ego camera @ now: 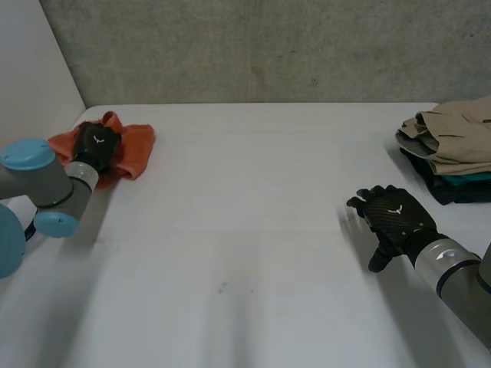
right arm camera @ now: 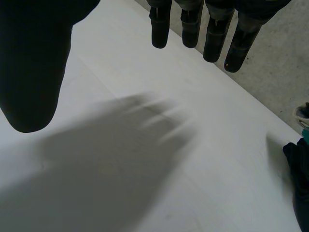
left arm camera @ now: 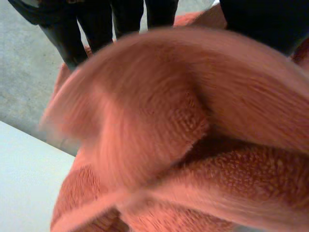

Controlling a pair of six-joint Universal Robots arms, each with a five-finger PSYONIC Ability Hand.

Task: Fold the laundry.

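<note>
An orange towel (ego camera: 135, 150) lies crumpled at the table's far left, near the back wall. My left hand (ego camera: 98, 144) is moving, gripping it. In the left wrist view the towel (left arm camera: 193, 145) bulges up into the palm between the fingers (left arm camera: 128, 17) and the thumb, which close on a fold of it; the fingertips are hidden behind the cloth. My right hand (ego camera: 395, 218) hovers over bare table at the right, open, with straight fingers (right arm camera: 193, 24) and nothing in it.
A pile of folded clothes (ego camera: 453, 149), beige on top with teal and dark pieces below, sits at the table's right edge beyond my right hand. Its dark edge (right arm camera: 299, 179) shows beside that hand. The white table (ego camera: 253, 230) spreads between the arms.
</note>
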